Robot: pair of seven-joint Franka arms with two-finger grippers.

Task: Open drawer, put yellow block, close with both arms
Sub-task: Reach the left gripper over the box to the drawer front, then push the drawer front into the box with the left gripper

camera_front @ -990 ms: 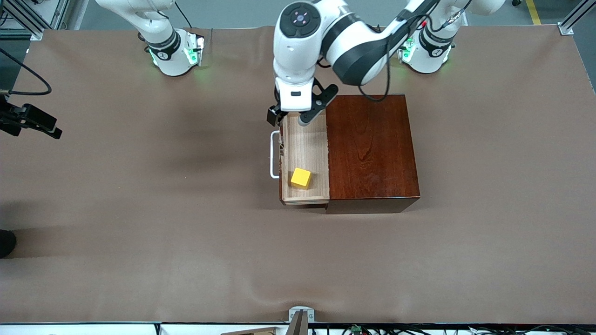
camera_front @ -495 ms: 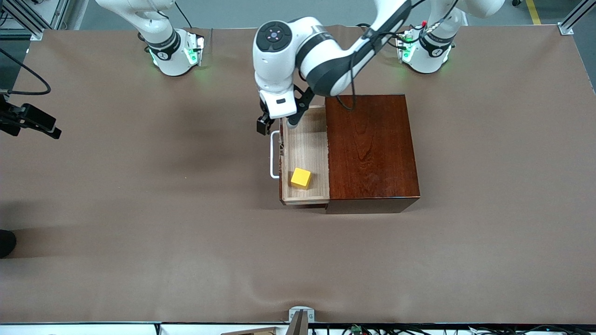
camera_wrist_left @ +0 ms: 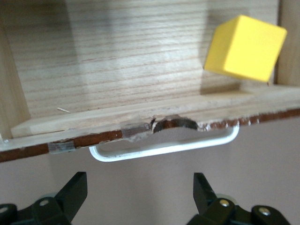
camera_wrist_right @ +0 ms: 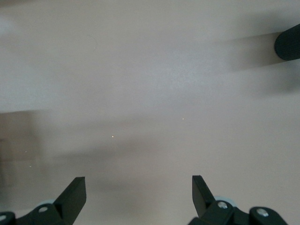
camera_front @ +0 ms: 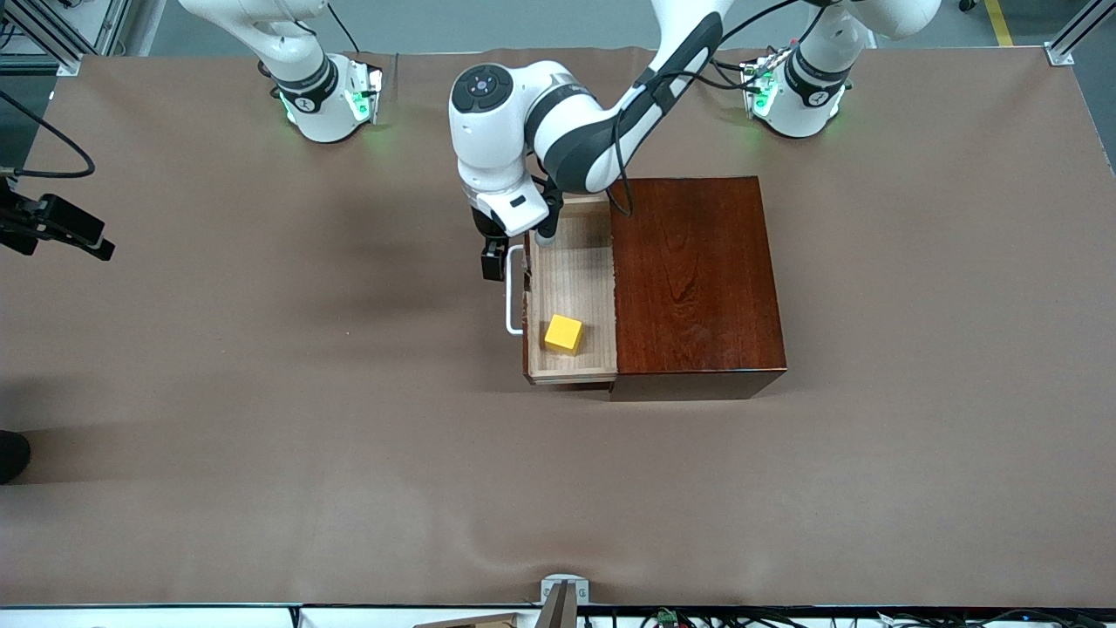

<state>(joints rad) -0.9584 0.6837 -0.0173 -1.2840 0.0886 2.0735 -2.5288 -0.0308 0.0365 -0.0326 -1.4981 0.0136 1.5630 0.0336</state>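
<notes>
Drawer (camera_front: pixel 571 296) open, block (camera_front: pixel 563 334) inside. Left hand (camera_wrist_left: pixel 139 194) wide, empty, just off the handle (camera_front: pixel 511 292). Right hand (camera_wrist_right: pixel 138 194) wide, empty, over bare surface (camera_wrist_right: pixel 150 93), waiting.

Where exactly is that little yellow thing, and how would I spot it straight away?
Find the glossy dark reddish wooden box on the brown table. Its pale plywood drawer is pulled out toward the right arm's end. The yellow block lies inside, in the drawer corner nearest the front camera: the only bright yellow thing there.
</notes>
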